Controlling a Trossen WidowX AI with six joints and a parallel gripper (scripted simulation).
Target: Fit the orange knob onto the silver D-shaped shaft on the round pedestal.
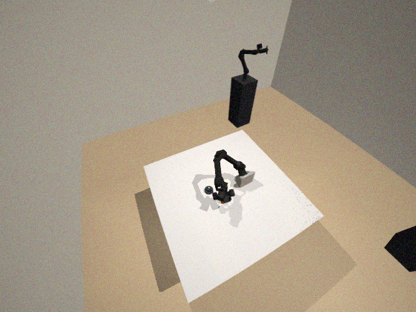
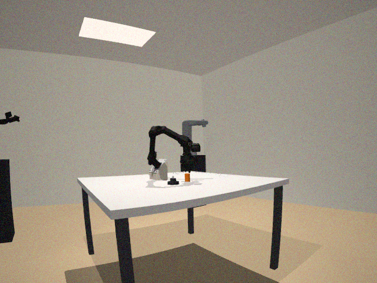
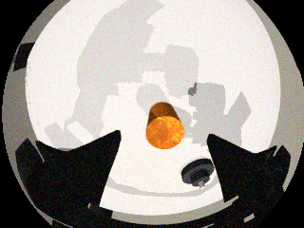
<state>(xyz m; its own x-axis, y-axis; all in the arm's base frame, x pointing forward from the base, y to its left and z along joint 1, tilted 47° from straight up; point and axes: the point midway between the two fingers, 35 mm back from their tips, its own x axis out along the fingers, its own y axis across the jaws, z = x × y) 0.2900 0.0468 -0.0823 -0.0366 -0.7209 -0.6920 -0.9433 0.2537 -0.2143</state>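
Note:
The orange knob (image 2: 187,177) (image 3: 164,132) stands on the white table, a short way from the pedestal. In the top view only a sliver of the knob (image 1: 222,202) shows under the arm. The round dark pedestal (image 1: 208,190) (image 2: 173,181) (image 3: 198,172) stands on the table, with the small silver shaft (image 3: 201,183) on top; the shaft's flat side is too small to make out. My gripper (image 3: 166,137) is wide open and empty. It points down above the knob, with the knob between and below the fingertips in the wrist view. The knob's hole is hidden.
The white table (image 1: 214,262) (image 2: 128,197) carries the arm's grey base block (image 1: 246,179) (image 2: 162,171), behind the pedestal in the exterior view. Another arm stands on a black pillar (image 1: 242,101) away from the table.

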